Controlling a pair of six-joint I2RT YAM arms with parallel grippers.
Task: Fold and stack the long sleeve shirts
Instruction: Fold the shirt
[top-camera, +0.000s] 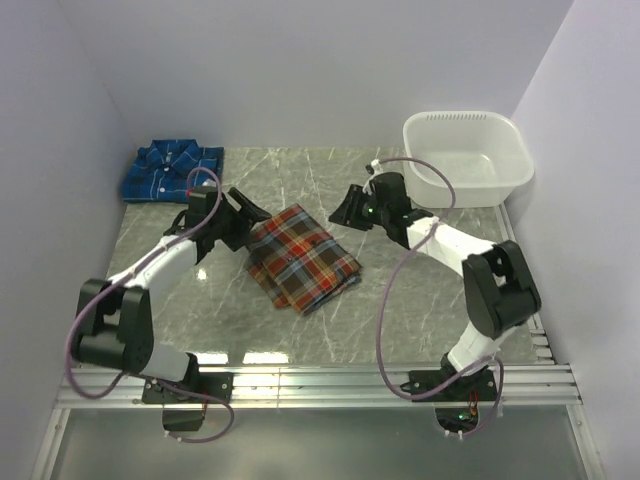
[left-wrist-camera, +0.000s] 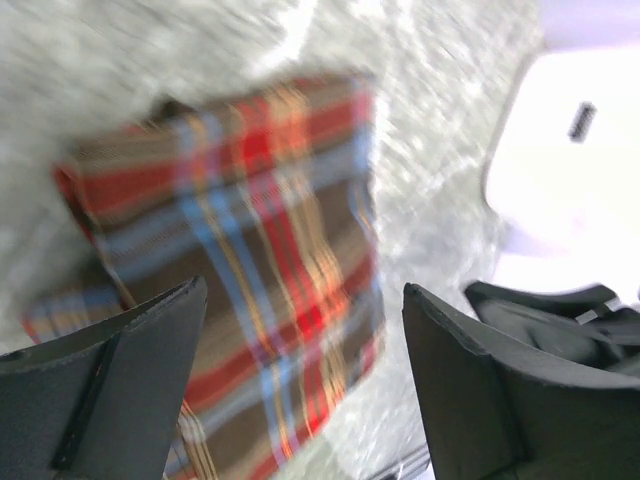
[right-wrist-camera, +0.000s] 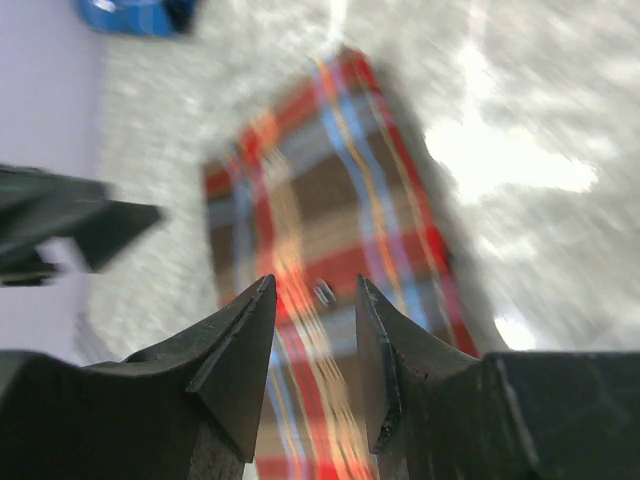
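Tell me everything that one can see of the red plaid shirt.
The red plaid shirt lies folded into a flat rectangle, set at an angle near the middle of the table. It is soft woven cloth, red-orange with light blue and pale lines. The open left gripper is at its left corner; contact cannot be told.

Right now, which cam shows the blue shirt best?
Top external: the folded blue shirt lies whole and sharp, far left. Right wrist catches only a blurred sliver at its top edge; left wrist shows none of it.
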